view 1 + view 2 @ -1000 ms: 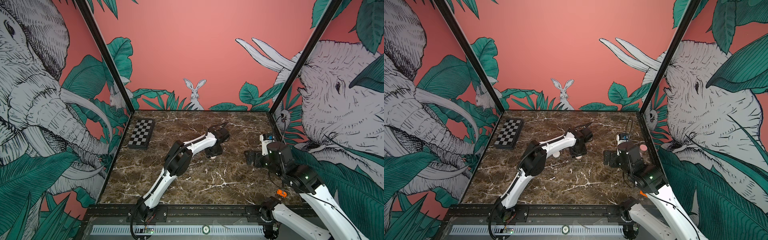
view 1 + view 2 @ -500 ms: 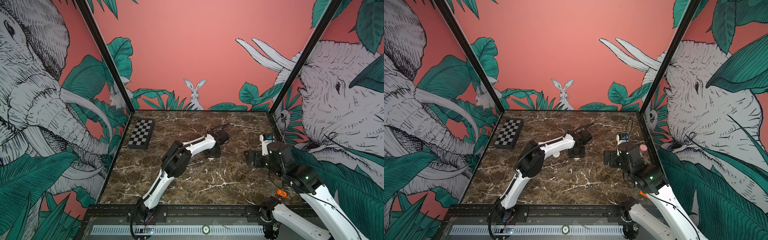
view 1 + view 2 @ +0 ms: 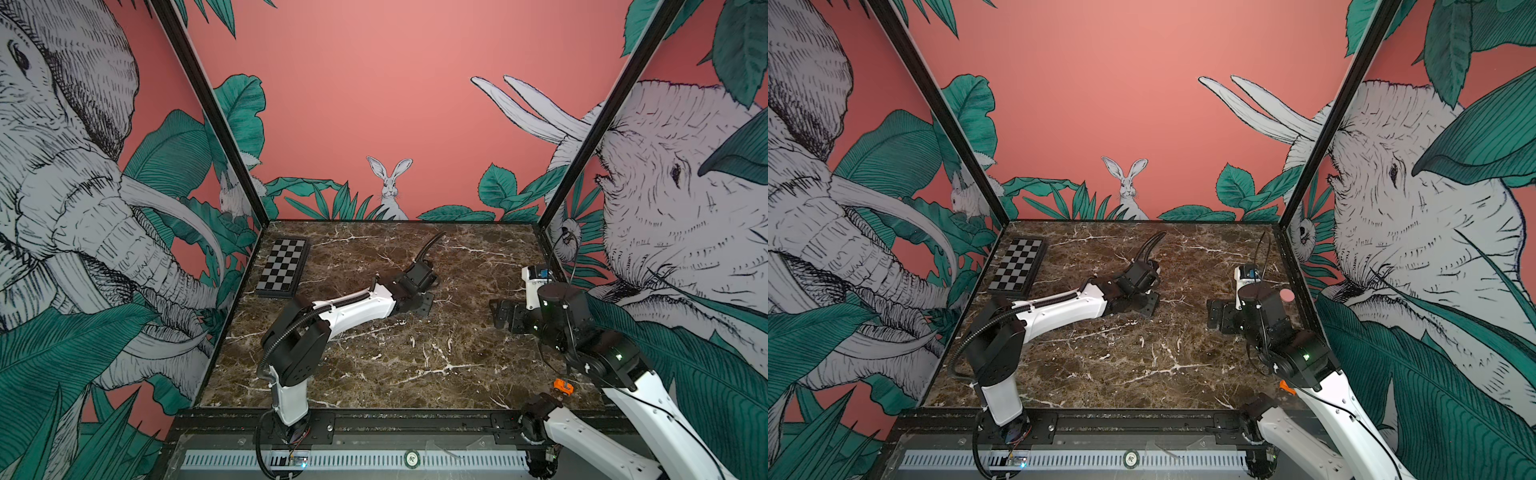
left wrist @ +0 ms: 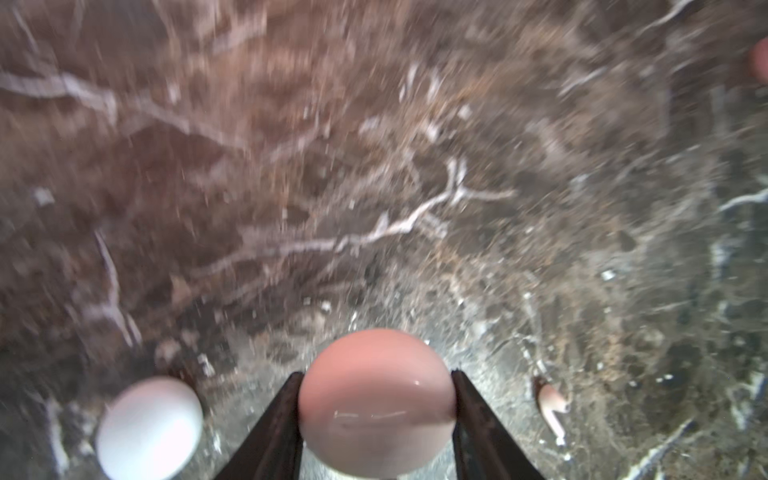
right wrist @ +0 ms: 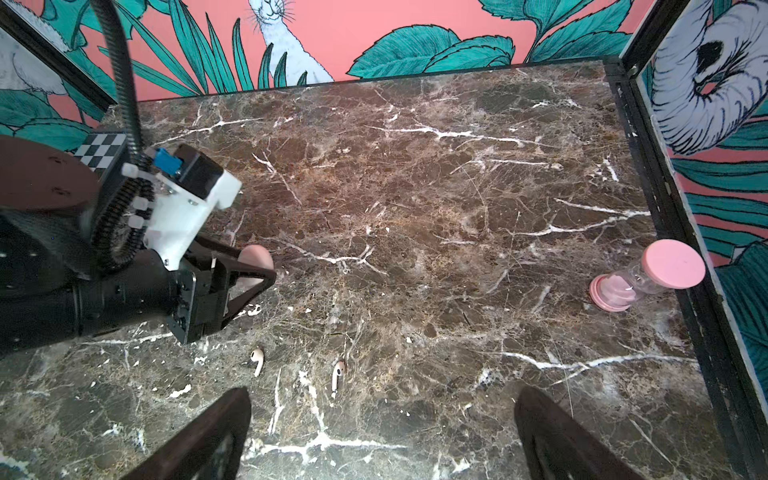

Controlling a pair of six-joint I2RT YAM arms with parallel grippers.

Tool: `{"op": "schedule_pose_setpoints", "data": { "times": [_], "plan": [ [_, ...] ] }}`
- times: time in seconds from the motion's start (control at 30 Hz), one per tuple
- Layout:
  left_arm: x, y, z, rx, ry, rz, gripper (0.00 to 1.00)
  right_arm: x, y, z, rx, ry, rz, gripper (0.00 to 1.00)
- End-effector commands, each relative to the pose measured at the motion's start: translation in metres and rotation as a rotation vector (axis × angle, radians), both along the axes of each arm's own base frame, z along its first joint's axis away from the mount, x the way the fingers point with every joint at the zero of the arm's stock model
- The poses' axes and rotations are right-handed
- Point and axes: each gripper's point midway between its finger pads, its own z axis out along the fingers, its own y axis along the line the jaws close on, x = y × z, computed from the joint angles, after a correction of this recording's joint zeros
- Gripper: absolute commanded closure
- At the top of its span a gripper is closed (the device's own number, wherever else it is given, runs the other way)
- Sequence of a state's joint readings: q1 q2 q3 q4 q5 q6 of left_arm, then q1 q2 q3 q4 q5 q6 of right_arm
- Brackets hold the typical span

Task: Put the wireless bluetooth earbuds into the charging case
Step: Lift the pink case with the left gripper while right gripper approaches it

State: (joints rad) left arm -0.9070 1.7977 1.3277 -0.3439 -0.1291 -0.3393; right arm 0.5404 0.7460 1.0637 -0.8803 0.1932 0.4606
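Right wrist view had two tiny whitish earbuds [image 5: 257, 360], bulb plus short stem, near the left gripper [image 5: 262, 266], which pinched a pink case [image 5: 255, 253]; right gripper [image 5: 380, 411] gaped wide.

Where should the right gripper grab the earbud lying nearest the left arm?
Probably its bulb, the thickest part, coming straight down with the open right gripper. The earbud lies flat on the marble, thin stem pointing back toward the gripper, so the jaws would close across its sides.
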Motion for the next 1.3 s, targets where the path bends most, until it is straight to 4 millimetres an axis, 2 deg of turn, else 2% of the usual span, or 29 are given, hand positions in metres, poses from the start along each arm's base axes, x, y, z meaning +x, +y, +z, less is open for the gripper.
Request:
{"op": "schedule_pose_setpoints", "data": {
  "times": [0.0,0.13,0.23,0.4,0.63,0.7,0.73,0.9,1.03,1.1,1.17,1.2,1.27],
  "plan": [
    [0.007,0.000,0.036,-0.007,-0.187,-0.107,1.00,0.000,0.002,0.016,0.031,-0.034,0.006,0.02],
    [0.008,0.016,0.073,-0.057,-0.390,-0.110,1.00,-0.001,0.001,0.022,0.037,-0.048,0.008,0.02],
    [0.009,0.031,0.092,-0.002,-0.508,-0.124,1.00,0.000,0.003,0.025,0.039,-0.052,0.019,0.02],
    [-0.013,0.034,0.103,0.043,-0.605,-0.315,1.00,0.002,0.011,0.029,0.062,-0.043,0.042,0.02],
    [-0.038,0.060,0.099,0.120,-0.733,-0.437,1.00,-0.008,0.042,0.064,0.146,-0.037,0.215,0.02],
    [-0.047,0.067,0.096,0.124,-0.728,-0.461,1.00,-0.011,0.053,0.064,0.156,-0.013,0.275,0.02],
    [-0.054,0.068,0.094,0.116,-0.721,-0.496,1.00,-0.012,0.057,0.075,0.168,-0.028,0.302,0.02],
    [-0.082,0.073,0.096,0.047,-0.754,-0.573,1.00,-0.011,0.081,0.071,0.198,0.042,0.406,0.02],
    [-0.109,0.072,0.093,0.021,-0.813,-0.702,1.00,-0.015,0.115,0.068,0.308,0.110,0.550,0.03],
    [-0.119,0.071,0.092,0.004,-0.823,-0.740,1.00,-0.012,0.124,0.065,0.337,0.127,0.577,0.05],
    [-0.120,0.070,0.091,0.010,-0.834,-0.750,1.00,-0.008,0.133,0.063,0.370,0.138,0.597,0.08],
    [-0.121,0.070,0.090,0.015,-0.837,-0.759,1.00,-0.007,0.140,0.053,0.401,0.169,0.612,0.09],
    [-0.120,0.069,0.087,0.038,-0.842,-0.767,1.00,-0.005,0.152,0.046,0.450,0.200,0.642,0.13]
  ]
}}
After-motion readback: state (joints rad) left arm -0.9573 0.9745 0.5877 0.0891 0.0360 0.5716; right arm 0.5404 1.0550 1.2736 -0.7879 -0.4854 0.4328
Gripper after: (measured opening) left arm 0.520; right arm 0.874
